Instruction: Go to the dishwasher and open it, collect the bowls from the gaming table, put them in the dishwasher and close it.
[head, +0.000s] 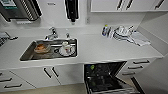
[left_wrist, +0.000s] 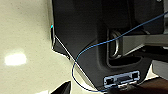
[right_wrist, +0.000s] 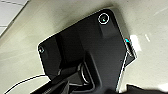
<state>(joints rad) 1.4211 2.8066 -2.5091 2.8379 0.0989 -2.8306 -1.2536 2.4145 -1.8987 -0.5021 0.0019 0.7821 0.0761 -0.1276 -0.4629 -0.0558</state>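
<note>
**Dishwasher open under the counter, a green bowl on its rack**

The white counter (head: 100, 50) runs the width of the head view, with a steel sink (head: 30, 53) toward its left end and stacked dishes (head: 122, 32) at the back right. Below its right part the dishwasher (head: 105, 77) stands open, door dropped toward the robot, racks dark. A lime-green bowl (head: 92, 67) sits at the rack's back left corner. How either gripper's fingers stand cannot be told, so which arm is nearer the dishwasher is unclear.

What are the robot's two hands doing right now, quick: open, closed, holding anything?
Left gripper: cannot be told; the fingers are not clear enough to judge.
Right gripper: cannot be told either, for the same reason.
</note>
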